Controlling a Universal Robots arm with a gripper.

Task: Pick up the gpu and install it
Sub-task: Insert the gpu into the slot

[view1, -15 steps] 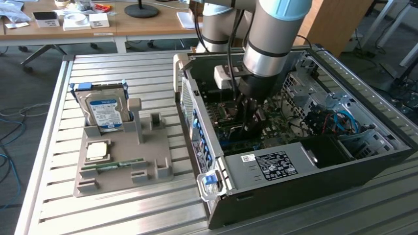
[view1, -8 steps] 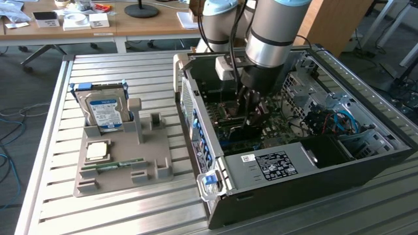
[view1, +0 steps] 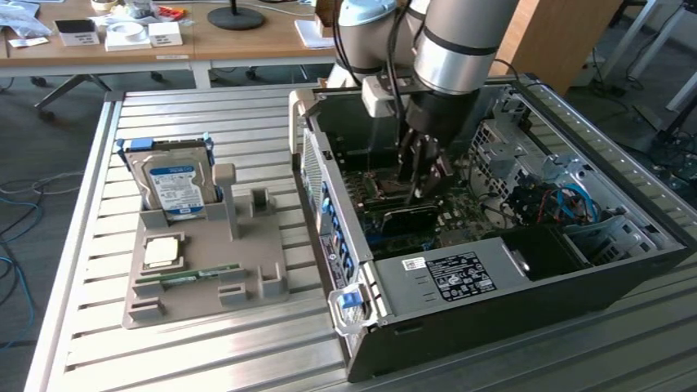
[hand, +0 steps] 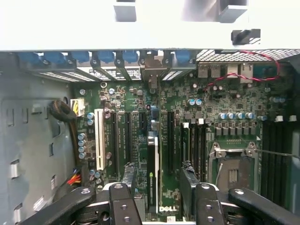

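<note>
The gpu (view1: 409, 219) stands on edge low inside the open computer case (view1: 610, 269), on the motherboard (hand: 140, 103). In the wrist view the gpu (hand: 153, 168) is a thin edge-on strip in line with the expansion slots, a DELL mark at its near end. My gripper (view1: 419, 192) reaches down into the case just above the card. Its fingers (hand: 129, 174) straddle the card with a gap on each side, so the gripper (hand: 158, 174) is open and holds nothing.
A grey parts holder (view1: 267, 245) on the slatted metal table carries a silver hard drive (view1: 175, 184), a CPU (view1: 163, 251) and a green RAM stick (view1: 191, 276). The power supply (view1: 452, 273), drive cages (view1: 523, 155) and cables (view1: 566, 204) crowd the case. The empty CPU socket (hand: 232, 166) lies beside the card.
</note>
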